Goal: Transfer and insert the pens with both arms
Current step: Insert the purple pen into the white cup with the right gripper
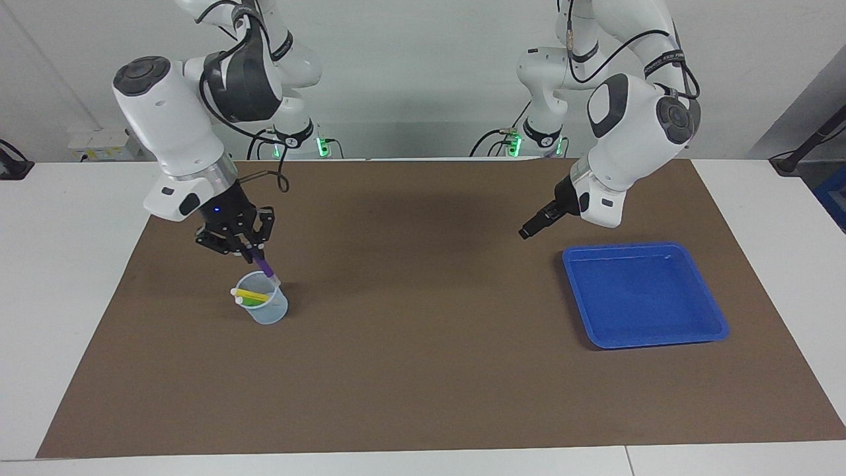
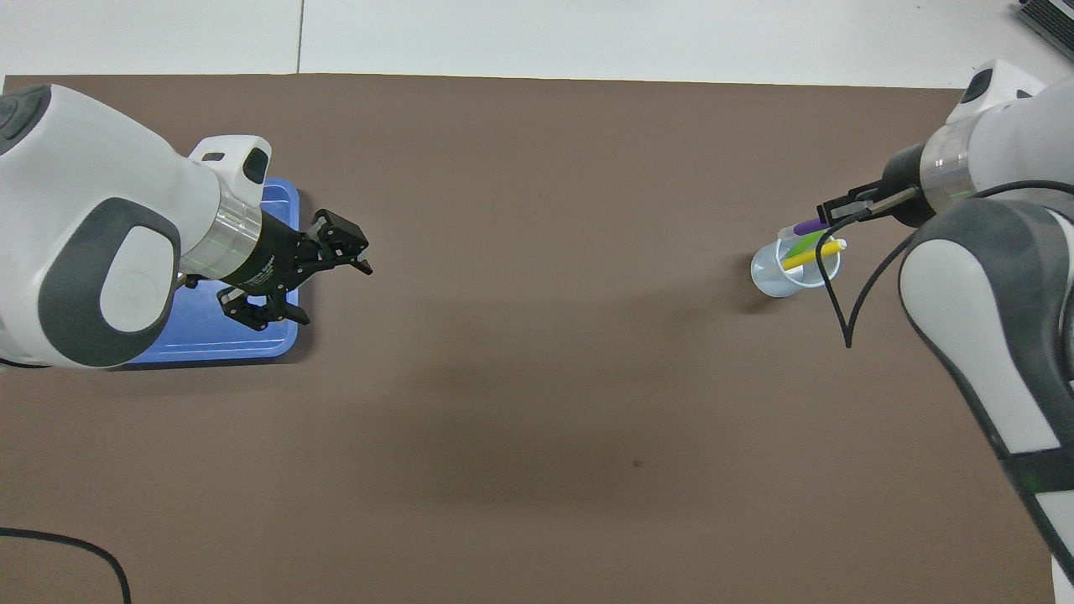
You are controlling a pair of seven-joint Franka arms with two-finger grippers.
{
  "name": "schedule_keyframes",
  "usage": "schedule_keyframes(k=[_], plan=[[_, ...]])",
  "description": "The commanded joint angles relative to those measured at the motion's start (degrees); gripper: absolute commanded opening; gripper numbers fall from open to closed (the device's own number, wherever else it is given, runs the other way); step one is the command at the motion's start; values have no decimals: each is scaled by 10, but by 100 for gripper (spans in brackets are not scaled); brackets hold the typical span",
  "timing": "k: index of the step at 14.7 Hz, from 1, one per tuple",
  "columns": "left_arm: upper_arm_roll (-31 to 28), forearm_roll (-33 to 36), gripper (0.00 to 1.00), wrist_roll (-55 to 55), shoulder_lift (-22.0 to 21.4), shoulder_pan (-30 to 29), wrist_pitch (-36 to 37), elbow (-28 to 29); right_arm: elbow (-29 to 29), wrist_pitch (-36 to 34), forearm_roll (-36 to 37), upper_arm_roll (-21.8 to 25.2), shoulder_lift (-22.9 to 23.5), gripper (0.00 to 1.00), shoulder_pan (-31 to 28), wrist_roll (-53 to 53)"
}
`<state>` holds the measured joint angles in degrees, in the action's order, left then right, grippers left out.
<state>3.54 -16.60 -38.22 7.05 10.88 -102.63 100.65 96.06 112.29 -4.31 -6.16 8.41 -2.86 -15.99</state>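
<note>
My right gripper (image 1: 250, 253) is over the cup (image 1: 268, 311), toward my right arm's end of the table. Its black fingertips are pinched tight on the purple pen (image 1: 264, 266), a slim round stick that slants down with its lower end at the cup's rim. The cup is small, round and of pale, see-through plastic. The yellow pen (image 1: 253, 293) and the green pen (image 1: 256, 301) lean in it side by side, and their whitish ends stick out past the rim.

My left gripper (image 1: 531, 229) hangs empty with its fingers spread wide, over the mat just beside the blue tray (image 1: 644, 294). The tray is shallow, glossy plastic, square with rounded corners and a raised lip. A flat, matte brown mat (image 1: 423, 370) lies under everything and runs on farther from me.
</note>
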Motion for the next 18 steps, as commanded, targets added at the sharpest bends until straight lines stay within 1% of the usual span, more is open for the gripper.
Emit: schedule_keyframes(k=[1, 4, 5, 6, 8, 10, 12, 14, 16, 17, 18], plan=[[-1, 57, 100, 79, -11, -6, -3, -6, 27, 3, 16, -10, -5, 0, -22, -24], [0, 105, 100, 122, -6, -5, -27, -17, 59, 8, 15, -10, -9, 0, -25, -12], [0, 115, 100, 146, -6, -6, -36, -17, 77, 13, 16, -10, -16, 0, -26, -1], [-1, 118, 100, 173, -7, -7, -41, -17, 97, 16, 16, -10, -23, 0, -26, 3], [-2, 118, 100, 211, -9, -11, -47, -18, 110, 26, 16, -10, -30, 0, -26, 5], [-2, 118, 100, 215, -10, -13, -56, -17, 114, 44, 16, -10, -29, 0, -26, 3], [-1, 125, 100, 223, -10, -35, -63, -17, 117, 72, 25, -10, -21, 0, -27, 0], [-1, 124, 100, 269, -9, -42, -77, -16, 117, 86, 27, -10, -14, 0, -26, 0], [-1, 125, 100, 289, -9, -44, -85, -14, 117, 97, 33, -10, -9, 0, -26, 3], [-1, 125, 100, 296, -10, -51, -84, -12, 117, 105, 34, -10, -3, 0, -27, 3], [0, 125, 100, 312, -11, -73, -85, -9, 117, 107, 34, -10, 0, 0, -27, 4]])
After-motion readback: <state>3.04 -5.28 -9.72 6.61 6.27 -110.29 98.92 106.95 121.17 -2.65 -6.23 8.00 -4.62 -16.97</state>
